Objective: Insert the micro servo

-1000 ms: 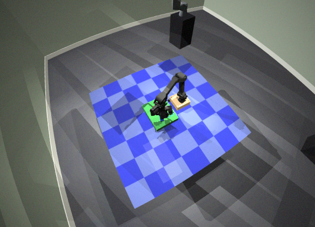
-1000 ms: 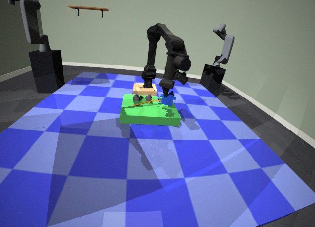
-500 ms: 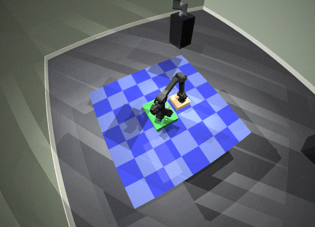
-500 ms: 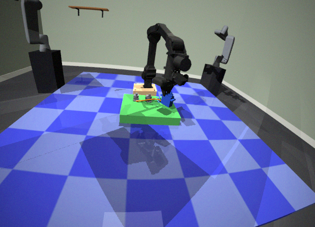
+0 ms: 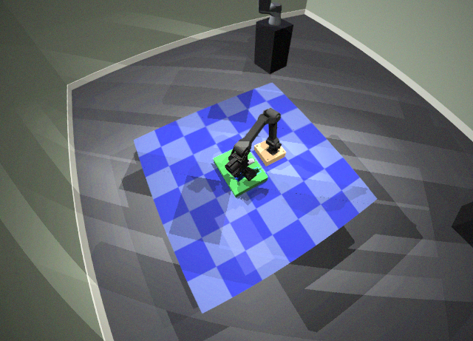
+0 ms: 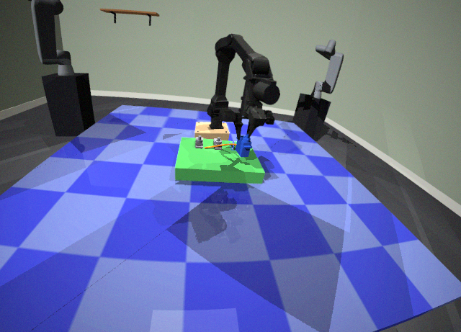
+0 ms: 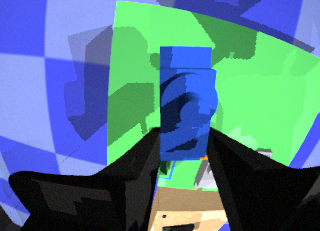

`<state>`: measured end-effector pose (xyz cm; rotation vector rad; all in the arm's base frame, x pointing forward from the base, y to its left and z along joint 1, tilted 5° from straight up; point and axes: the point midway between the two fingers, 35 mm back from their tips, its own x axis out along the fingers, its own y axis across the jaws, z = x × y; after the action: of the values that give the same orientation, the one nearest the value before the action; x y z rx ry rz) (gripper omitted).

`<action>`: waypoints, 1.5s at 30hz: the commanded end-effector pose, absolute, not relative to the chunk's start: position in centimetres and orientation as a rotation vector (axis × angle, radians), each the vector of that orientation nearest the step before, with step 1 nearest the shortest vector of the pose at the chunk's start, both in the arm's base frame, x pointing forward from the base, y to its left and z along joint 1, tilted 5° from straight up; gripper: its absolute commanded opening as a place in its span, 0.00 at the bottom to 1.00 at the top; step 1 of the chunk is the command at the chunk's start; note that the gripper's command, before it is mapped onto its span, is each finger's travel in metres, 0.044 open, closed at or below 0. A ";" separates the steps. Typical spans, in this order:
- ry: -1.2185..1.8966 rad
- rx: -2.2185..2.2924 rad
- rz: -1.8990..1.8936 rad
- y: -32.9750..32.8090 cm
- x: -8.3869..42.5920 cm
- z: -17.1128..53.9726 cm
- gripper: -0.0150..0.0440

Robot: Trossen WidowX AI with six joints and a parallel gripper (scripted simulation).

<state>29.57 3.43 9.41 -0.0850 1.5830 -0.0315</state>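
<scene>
The blue micro servo (image 6: 243, 147) (image 7: 187, 106) is held over the right part of the green deck (image 5: 224, 160) (image 6: 201, 161) (image 7: 260, 91) in the exterior view. My gripper (image 6: 244, 136) (image 7: 182, 133) is shut on it. The servo's round output side faces the wrist camera. Its orange cable (image 6: 220, 146) (image 7: 203, 158) stretches left past the grey servos in the exterior view. The pocket's light-blue outline (image 6: 232, 146) (image 7: 167, 179) shows just left of and behind the servo in the exterior view. The fingers and servo hide much of it. The gap under the servo is unclear.
Two grey servos (image 6: 199, 142) (image 6: 217, 143) stand on the deck left of the pocket in the exterior view. The arm's tan base block (image 5: 269, 155) (image 6: 212, 135) (image 7: 200, 218) is just behind the deck. Other grey arms stand on black pedestals (image 5: 272, 43) (image 6: 68, 105) beyond the chequered mat.
</scene>
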 end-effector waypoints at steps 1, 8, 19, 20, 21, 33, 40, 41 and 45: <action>1.576 0.016 -0.126 3.5 29.6 9.4 0.25; 1.572 0.057 -0.167 3.5 29.5 9.4 0.25; 1.576 0.057 -0.167 4.1 25.4 9.4 0.25; 1.576 0.057 -0.166 4.2 24.9 9.4 0.25; 1.577 0.057 -0.166 4.3 24.5 9.4 0.25; 1.582 0.057 -0.166 5.1 19.0 9.4 0.25; 1.582 0.057 -0.166 5.1 18.8 9.0 0.25; 1.582 0.057 -0.166 5.1 18.8 8.9 0.25; 1.582 0.057 -0.166 5.0 18.8 8.3 0.25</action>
<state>18.82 5.02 8.64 0.0502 1.5817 -0.1649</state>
